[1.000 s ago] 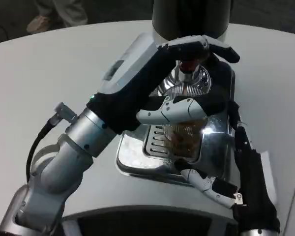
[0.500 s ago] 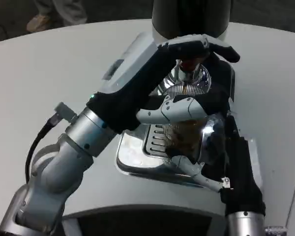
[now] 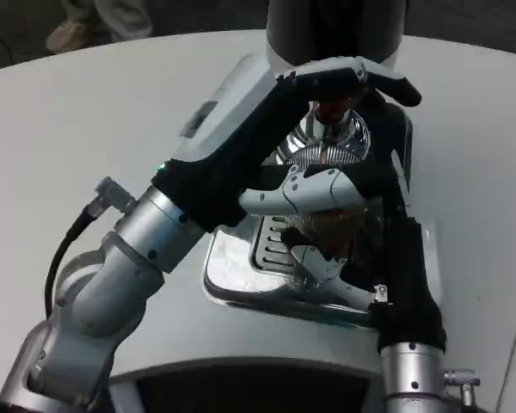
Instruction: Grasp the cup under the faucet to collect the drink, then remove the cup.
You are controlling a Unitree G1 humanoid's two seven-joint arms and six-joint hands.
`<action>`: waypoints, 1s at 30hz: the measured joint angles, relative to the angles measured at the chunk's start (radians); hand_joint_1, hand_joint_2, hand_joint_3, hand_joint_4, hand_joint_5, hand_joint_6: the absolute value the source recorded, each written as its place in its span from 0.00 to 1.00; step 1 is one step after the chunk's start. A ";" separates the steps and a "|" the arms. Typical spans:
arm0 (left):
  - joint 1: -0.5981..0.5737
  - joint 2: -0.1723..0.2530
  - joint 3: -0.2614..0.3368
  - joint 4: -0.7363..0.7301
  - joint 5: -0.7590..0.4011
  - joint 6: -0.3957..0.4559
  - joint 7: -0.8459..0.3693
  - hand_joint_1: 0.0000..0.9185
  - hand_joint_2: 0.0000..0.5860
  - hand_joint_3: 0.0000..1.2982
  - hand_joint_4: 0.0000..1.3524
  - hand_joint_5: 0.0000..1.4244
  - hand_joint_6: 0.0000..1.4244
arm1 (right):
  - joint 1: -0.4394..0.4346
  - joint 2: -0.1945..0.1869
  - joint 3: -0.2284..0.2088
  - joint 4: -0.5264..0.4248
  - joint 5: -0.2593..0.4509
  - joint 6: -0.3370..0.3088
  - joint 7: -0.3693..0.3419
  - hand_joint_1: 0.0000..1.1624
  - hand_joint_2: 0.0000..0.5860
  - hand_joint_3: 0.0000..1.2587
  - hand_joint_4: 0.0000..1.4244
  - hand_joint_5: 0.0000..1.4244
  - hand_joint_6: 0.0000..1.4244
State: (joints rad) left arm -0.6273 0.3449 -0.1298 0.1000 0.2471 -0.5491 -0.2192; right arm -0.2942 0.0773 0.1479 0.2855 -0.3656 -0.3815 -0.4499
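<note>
A clear cup (image 3: 328, 229) with amber drink stands on the chrome drip tray (image 3: 232, 274) under the faucet (image 3: 328, 138) of a dark dispenser (image 3: 335, 26). My left hand (image 3: 327, 129) reaches over the faucet, with fingers (image 3: 353, 76) lying across its red-knobbed top and the thumb (image 3: 305, 193) below, just above the cup's rim. My right hand (image 3: 370, 267) comes in from the front right. Its white fingers (image 3: 320, 261) lie against the cup's lower front and its black palm sits at the cup's right side. The left thumb and right hand hide much of the cup.
The dispenser and tray sit in the middle of a round white table (image 3: 95, 112). My left forearm (image 3: 138, 249) crosses the table's left front. A person's feet (image 3: 77, 30) stand beyond the far left edge. Bare tabletop lies left and right of the machine.
My right hand has moved up and leftward from the tray's front right corner to the cup, its fingers now against the cup. The left hand stays on the faucet.
</note>
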 measured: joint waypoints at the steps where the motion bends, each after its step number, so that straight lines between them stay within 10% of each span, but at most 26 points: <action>1: 0.000 0.000 0.000 0.000 0.000 0.000 0.000 0.01 0.17 0.37 0.27 0.29 0.21 | -0.005 0.001 0.000 0.004 0.000 0.000 -0.003 0.81 0.28 0.04 0.03 0.03 0.11; 30: -0.012 0.001 0.007 0.018 -0.059 0.030 -0.020 0.01 0.17 0.36 0.23 0.26 0.19 | -0.127 0.031 -0.025 0.135 0.002 -0.004 -0.063 0.82 0.28 0.22 0.32 0.36 0.31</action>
State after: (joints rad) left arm -0.6389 0.3464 -0.1225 0.1182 0.1878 -0.5193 -0.2397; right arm -0.4209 0.1087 0.1228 0.4209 -0.3633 -0.3851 -0.5127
